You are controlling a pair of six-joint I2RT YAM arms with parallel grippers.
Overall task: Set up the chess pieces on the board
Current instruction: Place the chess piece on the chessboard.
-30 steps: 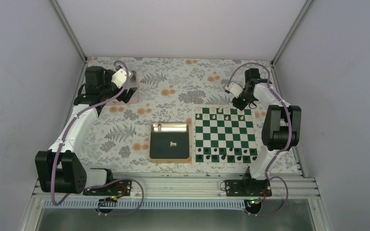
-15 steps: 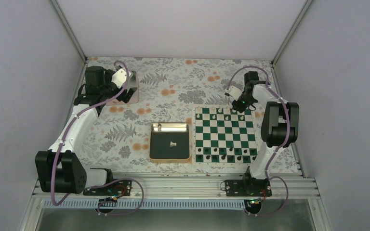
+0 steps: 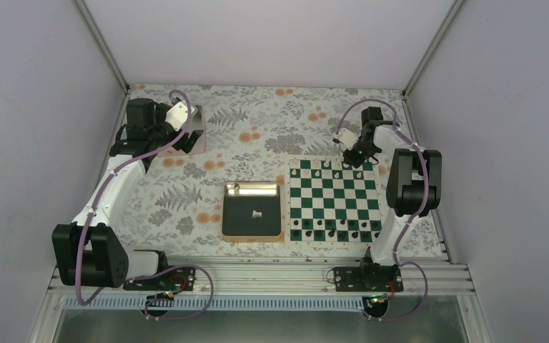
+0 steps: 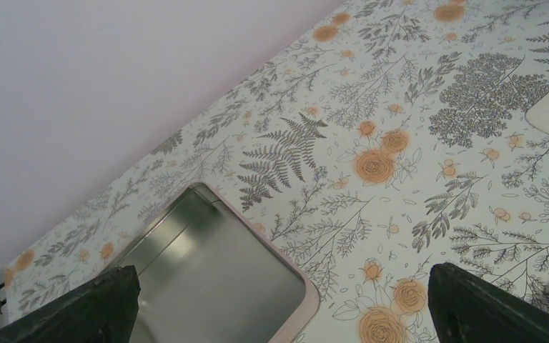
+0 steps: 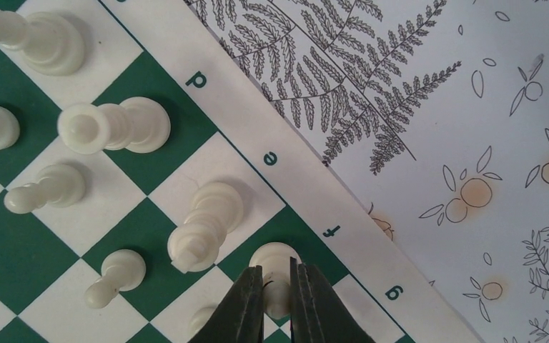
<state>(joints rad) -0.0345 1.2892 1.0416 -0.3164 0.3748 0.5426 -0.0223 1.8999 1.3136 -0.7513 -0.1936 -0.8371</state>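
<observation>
You had the right gripper (image 5: pixel 275 271) down at the far edge of the board (image 5: pixel 300 196), near its far-right corner. Its fingers (image 5: pixel 246 307) were drawn in almost to meeting, one on either side of a white piece (image 5: pixel 274 259), with no gap to see between pads and piece. That piece stood upright on the green square against the board's border, by the letter f. The other white chess pieces (image 5: pixel 204 225) you could see there stood on the board's two far rows, one to a square. None of them touched the gripper, though the tall one on the e square was just beside the held piece.

At the board's near edge the black pieces (image 3: pixel 332 229) filled the two near rows, and the middle rows of the board were bare. Just beside the board's left edge lay the gold-rimmed tray (image 3: pixel 226 214), with one small white piece (image 3: pixel 257 214) lying near the middle of its dark floor, well apart from the board.

Your left gripper (image 4: pixel 280 286) hung well away from the board, out beyond its far-left corner. Its fingers were spread wide and held nothing. Below them lay a silver tray (image 4: pixel 207 271) on the flowered cloth (image 4: pixel 372 164), and a corner of the board showed at the right of that wrist view.
</observation>
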